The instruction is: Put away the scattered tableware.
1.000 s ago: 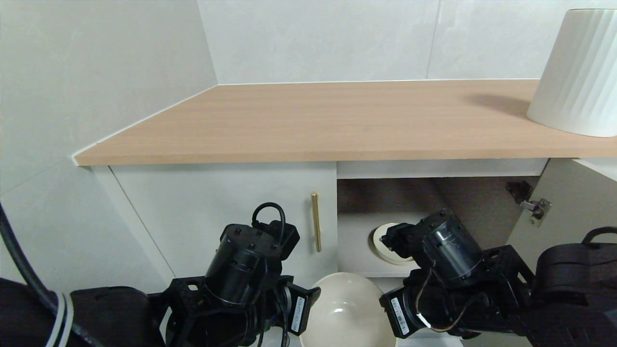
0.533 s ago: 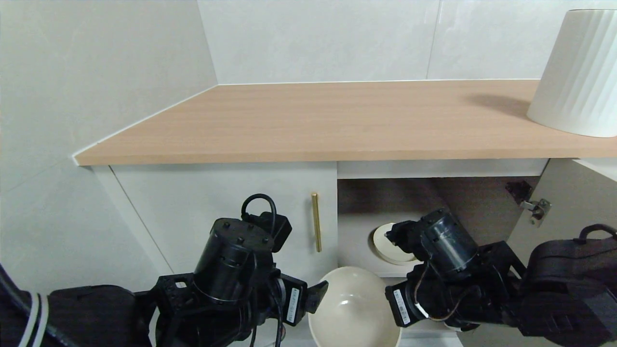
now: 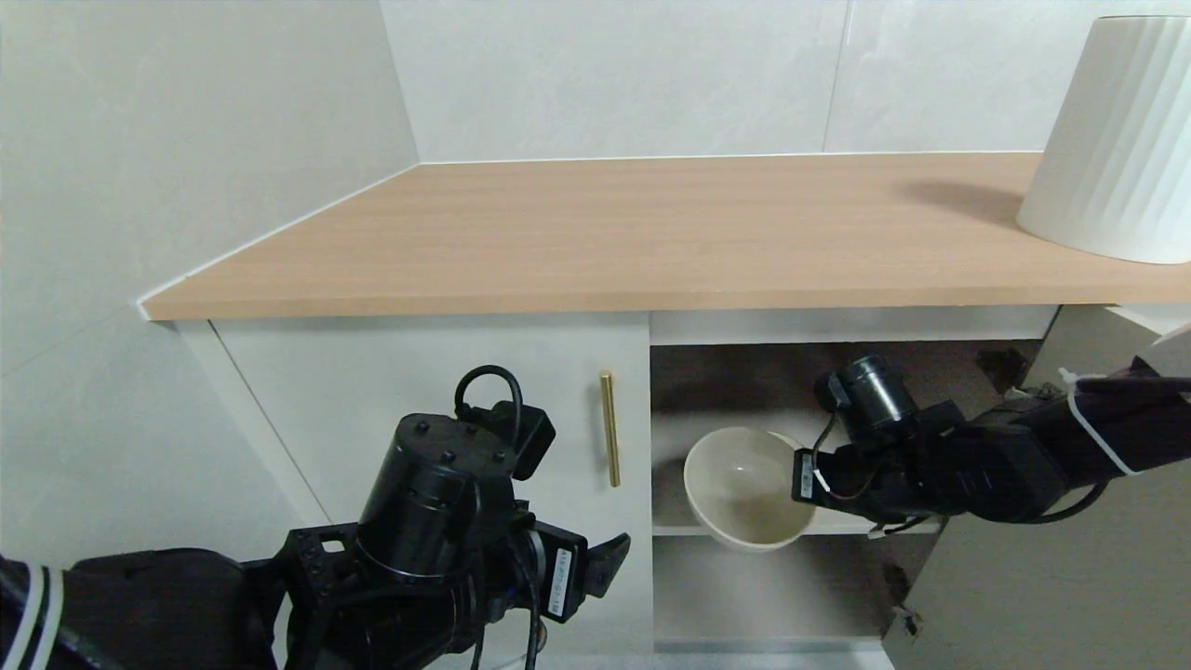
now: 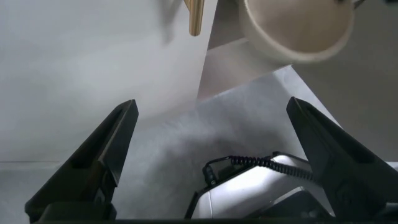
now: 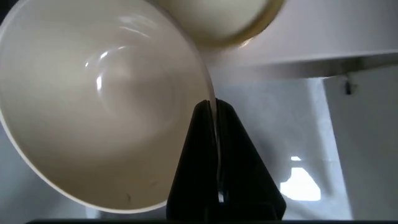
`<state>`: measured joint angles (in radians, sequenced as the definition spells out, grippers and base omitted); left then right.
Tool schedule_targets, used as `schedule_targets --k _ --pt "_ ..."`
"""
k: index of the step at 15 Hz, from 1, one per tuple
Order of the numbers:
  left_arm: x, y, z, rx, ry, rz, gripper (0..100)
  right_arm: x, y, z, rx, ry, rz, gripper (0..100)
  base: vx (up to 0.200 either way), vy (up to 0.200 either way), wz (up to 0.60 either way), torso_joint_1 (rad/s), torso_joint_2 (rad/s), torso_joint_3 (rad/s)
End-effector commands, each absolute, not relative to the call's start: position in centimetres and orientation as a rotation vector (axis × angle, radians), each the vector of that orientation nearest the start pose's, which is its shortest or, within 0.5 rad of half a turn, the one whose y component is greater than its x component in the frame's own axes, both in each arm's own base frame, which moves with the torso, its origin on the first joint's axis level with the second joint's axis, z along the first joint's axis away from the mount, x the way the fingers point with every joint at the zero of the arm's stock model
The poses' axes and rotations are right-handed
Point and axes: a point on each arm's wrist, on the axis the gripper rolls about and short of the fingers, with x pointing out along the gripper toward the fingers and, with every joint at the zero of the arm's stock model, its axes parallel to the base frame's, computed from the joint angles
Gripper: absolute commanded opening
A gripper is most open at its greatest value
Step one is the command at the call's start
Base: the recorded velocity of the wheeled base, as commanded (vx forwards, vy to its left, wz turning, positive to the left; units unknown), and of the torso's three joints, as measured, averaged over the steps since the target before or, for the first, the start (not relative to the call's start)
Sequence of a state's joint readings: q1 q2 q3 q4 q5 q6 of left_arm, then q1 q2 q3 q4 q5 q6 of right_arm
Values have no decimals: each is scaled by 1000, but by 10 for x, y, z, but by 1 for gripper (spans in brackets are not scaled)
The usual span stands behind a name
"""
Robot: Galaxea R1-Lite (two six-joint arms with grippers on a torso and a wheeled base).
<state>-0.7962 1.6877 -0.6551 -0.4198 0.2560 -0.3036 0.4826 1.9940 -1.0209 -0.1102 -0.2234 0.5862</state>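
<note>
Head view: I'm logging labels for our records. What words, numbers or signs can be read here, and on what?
On the left gripper, left sticker: print too small to read.
On the right gripper holding the bowl, right sticker: print too small to read.
No text on the bowl, cabinet door or countertop.

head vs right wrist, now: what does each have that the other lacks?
Head adds: the wooden countertop, a white ribbed shade standing on it, and the closed door's gold handle. Right wrist adds: a close look at the right gripper clamped on the rim of the bowl, plus a second cream dish on the shelf beyond it. Both: the bowl, held at the open cabinet's shelf.
</note>
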Motion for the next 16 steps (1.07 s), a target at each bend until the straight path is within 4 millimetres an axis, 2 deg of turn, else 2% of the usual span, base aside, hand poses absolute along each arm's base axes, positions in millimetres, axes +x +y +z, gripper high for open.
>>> schedule_targets --k 1,3,6,8,10,16 --pt "195 -191 129 21 605 -434 100 332 149 87 285 835 -70 0 0 0 0 0 0 0" --pt "195 -191 129 21 605 -434 100 343 143 86 324 812 -99 0 0 0 0 0 0 0" --pt "195 -191 128 21 606 -432 100 358 141 73 358 721 -156 0 0 0 0 0 0 0" --pt "195 -191 129 20 605 -433 100 366 140 71 367 693 -157 0 0 0 0 0 0 0" --pt "195 -191 129 19 603 -433 100 374 133 61 365 704 -186 0 0 0 0 0 0 0" --pt "195 -190 129 17 602 -433 100 385 124 53 373 700 -222 0 0 0 0 0 0 0"
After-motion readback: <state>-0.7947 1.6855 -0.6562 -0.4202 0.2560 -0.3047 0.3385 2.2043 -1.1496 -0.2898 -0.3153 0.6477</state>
